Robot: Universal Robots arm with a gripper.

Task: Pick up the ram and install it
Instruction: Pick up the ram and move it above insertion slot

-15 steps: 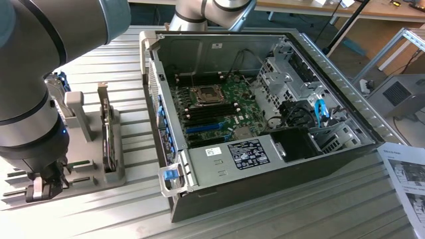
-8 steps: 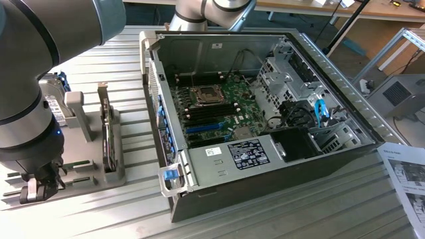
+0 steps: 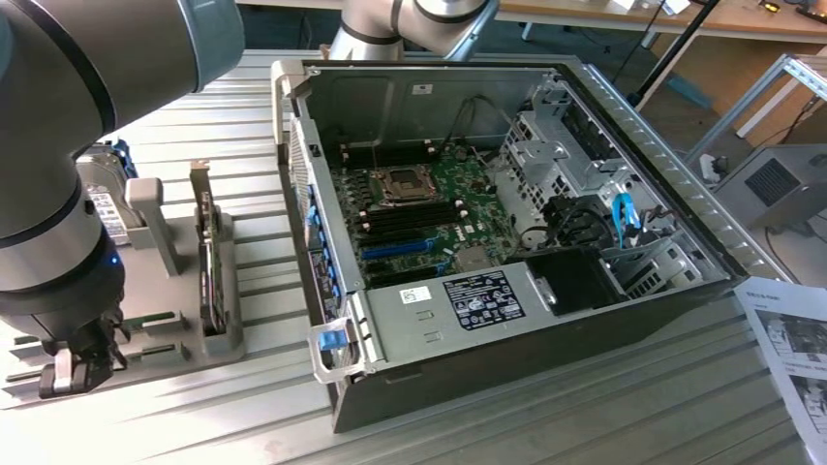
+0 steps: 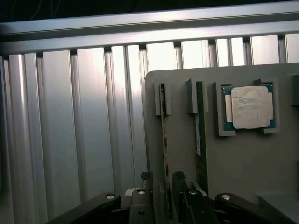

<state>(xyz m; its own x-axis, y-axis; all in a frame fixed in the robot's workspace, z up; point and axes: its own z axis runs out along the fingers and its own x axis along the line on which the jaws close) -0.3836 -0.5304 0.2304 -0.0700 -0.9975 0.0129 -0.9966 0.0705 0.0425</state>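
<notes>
The ram (image 4: 164, 140) stands on edge in a slot of the grey holder plate (image 4: 243, 163); in the exterior view part of the ram (image 3: 114, 218) shows behind the arm. My gripper (image 4: 162, 186) is low over the stick's middle, one finger on each side with small gaps, open. In the exterior view the gripper (image 3: 72, 373) hangs over the holder (image 3: 168, 339) at the exterior view's left. A twin green stick (image 4: 201, 140) stands in the neighbouring slot, seen as the twin (image 3: 204, 257) beside the case.
A square silver processor chip (image 4: 250, 107) lies in a pocket of the holder. The open computer case (image 3: 517, 320) with its green motherboard (image 3: 427, 213) and black memory slots (image 3: 413, 221) sits mid-table. Ribbed metal tabletop (image 4: 70, 130) all round; papers (image 3: 791, 339) at the exterior view's right.
</notes>
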